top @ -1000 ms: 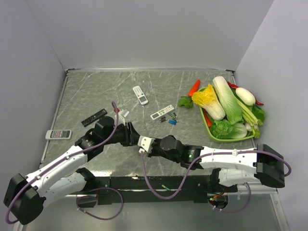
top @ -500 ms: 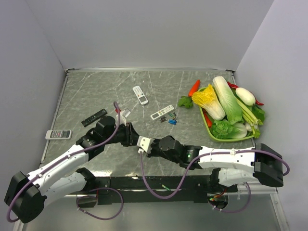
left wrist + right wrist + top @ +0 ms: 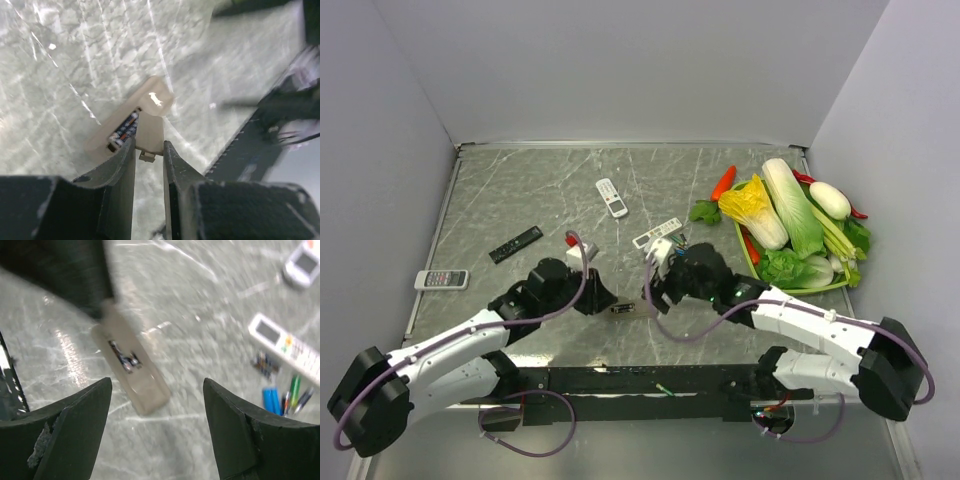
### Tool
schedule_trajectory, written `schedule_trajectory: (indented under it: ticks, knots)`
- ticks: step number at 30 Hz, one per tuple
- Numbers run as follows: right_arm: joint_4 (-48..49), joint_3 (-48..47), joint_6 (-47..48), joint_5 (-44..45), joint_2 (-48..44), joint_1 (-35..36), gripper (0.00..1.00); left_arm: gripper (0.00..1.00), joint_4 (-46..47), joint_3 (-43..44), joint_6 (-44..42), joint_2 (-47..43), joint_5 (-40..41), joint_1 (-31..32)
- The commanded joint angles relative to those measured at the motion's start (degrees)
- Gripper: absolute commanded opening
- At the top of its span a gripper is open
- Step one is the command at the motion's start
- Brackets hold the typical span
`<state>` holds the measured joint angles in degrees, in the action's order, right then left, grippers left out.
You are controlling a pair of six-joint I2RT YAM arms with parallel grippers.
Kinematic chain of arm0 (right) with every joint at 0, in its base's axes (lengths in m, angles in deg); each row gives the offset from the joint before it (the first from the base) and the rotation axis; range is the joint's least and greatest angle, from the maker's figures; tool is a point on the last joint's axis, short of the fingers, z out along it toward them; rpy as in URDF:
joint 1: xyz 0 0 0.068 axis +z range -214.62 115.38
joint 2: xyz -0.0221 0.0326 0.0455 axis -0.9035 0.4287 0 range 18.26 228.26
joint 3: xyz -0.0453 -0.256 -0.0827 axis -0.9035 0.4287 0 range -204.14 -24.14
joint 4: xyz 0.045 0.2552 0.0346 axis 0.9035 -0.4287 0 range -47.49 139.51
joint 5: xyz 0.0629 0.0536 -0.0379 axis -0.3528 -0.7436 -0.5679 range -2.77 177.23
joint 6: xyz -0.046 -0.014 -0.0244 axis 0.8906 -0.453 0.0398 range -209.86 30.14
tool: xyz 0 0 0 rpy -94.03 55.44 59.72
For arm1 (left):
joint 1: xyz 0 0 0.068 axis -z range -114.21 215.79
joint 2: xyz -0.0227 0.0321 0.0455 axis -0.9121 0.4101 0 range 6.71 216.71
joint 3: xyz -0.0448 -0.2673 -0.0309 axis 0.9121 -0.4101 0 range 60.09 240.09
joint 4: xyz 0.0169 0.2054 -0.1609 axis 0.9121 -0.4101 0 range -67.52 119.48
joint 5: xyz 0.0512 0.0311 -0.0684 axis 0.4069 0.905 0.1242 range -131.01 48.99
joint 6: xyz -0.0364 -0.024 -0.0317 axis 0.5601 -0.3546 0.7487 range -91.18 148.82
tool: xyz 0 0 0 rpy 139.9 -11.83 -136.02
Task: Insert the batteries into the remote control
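Observation:
The remote control point(image 3: 623, 309) is back-up at the front middle of the table, with batteries showing in its open bay point(image 3: 125, 131). My left gripper point(image 3: 149, 147) is shut on a beige cover flap with a latch tab at the remote's end point(image 3: 150, 130). In the top view the left gripper point(image 3: 605, 300) is just left of the remote. My right gripper point(image 3: 157, 385) stands wide open, holds nothing, and hovers over the remote's point(image 3: 132, 365) free end. Loose blue point(image 3: 271, 399) and green point(image 3: 294, 388) batteries lie beyond it point(image 3: 677, 250).
A slim white remote point(image 3: 656, 232) lies by the loose batteries and a small white remote point(image 3: 611, 197) farther back. At the left are a black remote point(image 3: 515, 244) and a grey one point(image 3: 441, 279). A green tray point(image 3: 800, 290) of vegetables fills the right side.
My right gripper has opened, let go of the remote control and drawn back to the right. My left gripper has moved lower with the remote.

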<state>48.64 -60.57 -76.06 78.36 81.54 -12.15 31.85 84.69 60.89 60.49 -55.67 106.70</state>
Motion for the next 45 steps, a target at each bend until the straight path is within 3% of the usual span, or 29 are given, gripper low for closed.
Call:
schedule_trajectory:
  ticks: [1, 13, 26, 45]
  knots:
    - [-1.9, -1.5, -12.5, -14.2, -2.0, -9.2, 0.81, 0.01, 9.0, -2.9, -9.0, -0.3, 7.3, 5.6]
    - [2.2, -1.5, -26.4, -30.7, 8.8, -22.6, 0.82, 0.01, 15.9, -7.4, -19.4, -0.6, 6.9, 8.3]
    - [5.1, -1.2, -27.2, -34.1, 14.7, -22.9, 0.82, 0.01, 17.2, -5.3, -24.9, 6.3, -0.5, 9.7]
    - [5.2, -1.4, -25.0, -35.0, 15.6, -22.9, 0.82, 0.01, 20.3, -6.4, -25.0, 6.6, 4.9, 10.2]
